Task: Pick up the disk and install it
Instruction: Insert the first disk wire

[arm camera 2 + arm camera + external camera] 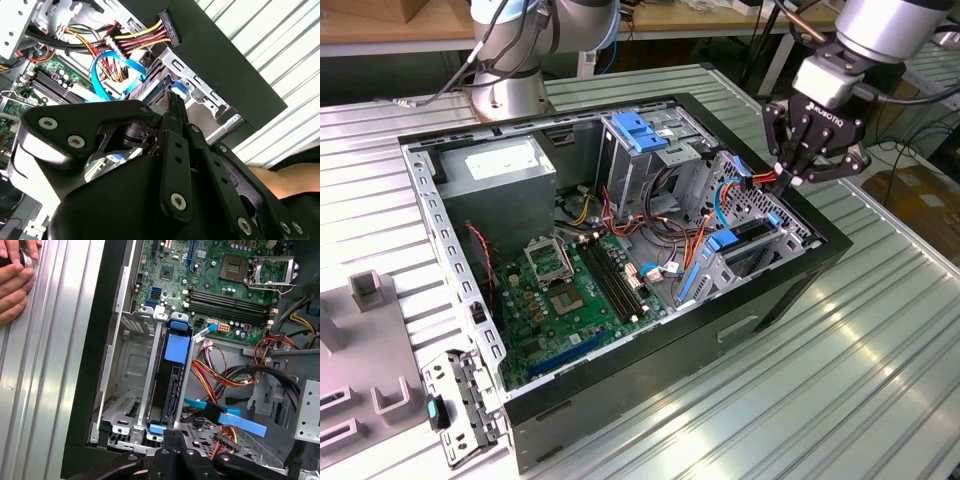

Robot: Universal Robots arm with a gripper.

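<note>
One disk sits slotted in the one drive cage at the exterior view's right of the one open computer case, with my one claw pressed together close above the cage.

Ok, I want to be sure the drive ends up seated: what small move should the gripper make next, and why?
Probably a short push along the bay. The disk already lies between the drive cage walls, and the shut gripper sits at its near end, holding nothing. Whether it is fully home I cannot tell.
</note>
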